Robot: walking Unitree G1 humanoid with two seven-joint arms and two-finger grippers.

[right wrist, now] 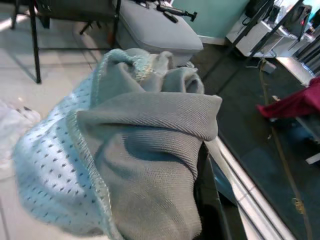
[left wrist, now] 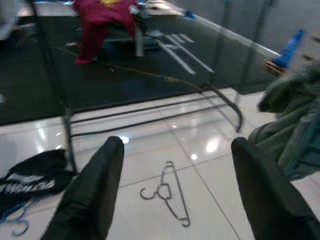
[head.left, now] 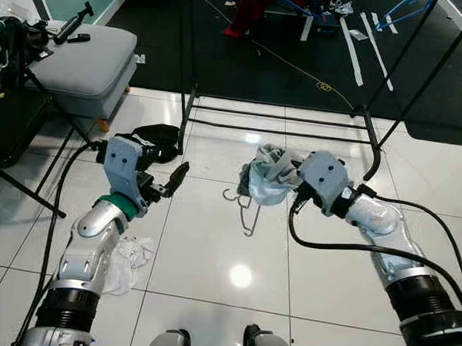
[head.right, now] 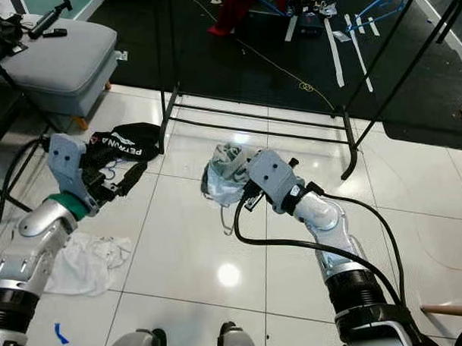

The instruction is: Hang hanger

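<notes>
Grey-blue knit garment (head.left: 270,174) is bunched in the right gripper's (head.left: 291,192) fingers; the left gripper (head.left: 172,178), fingers wide, must next reach the wire hanger (head.left: 245,208) on the floor.

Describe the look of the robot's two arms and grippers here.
Both arms are silver with black ribbed cuffs and grey boxy wrist housings. The left arm has a green wrist band; thick black cables loop from both. The left gripper has long black fingers.

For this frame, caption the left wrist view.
Open left hand hovers above a wire hanger lying on the white tiles near the black rack base.
</notes>
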